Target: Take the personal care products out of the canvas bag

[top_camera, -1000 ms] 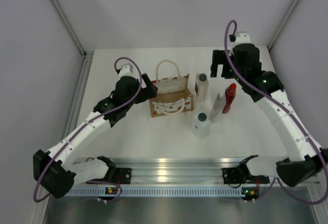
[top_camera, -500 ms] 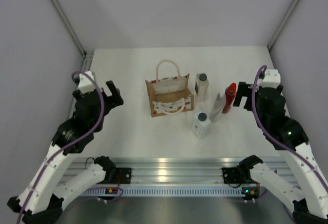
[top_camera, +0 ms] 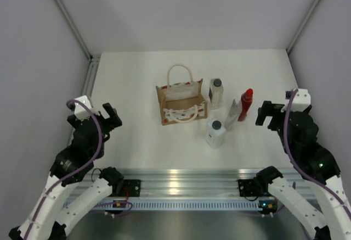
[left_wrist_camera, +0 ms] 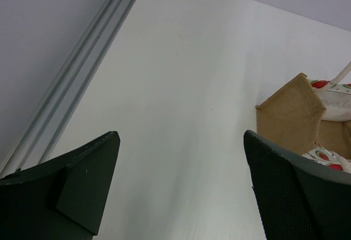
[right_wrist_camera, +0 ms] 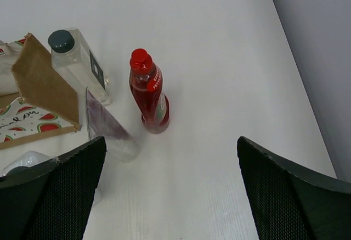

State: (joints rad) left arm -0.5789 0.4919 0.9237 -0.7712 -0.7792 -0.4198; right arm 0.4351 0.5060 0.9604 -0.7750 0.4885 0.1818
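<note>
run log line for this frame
left gripper open, empty | right gripper open, empty | red bottle, tube, far white bottle, near white bottle upright on table, right of canvas bag

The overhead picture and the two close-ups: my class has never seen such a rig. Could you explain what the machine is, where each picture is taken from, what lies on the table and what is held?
The machine is two white robot arms bolted at the table's near edge, each with a two-finger gripper. The overhead picture looks down from behind them: left gripper at left, right gripper at right. Each close-up is from a wrist camera; the dark shapes are that gripper's fingers. On the white table stands a small tan canvas bag with cream rope handles. Right of it are a slim red bottle, a pale tapered tube, a far white bottle with dark grey cap and a near white bottle alike. Both grippers are open, holding nothing.
</note>
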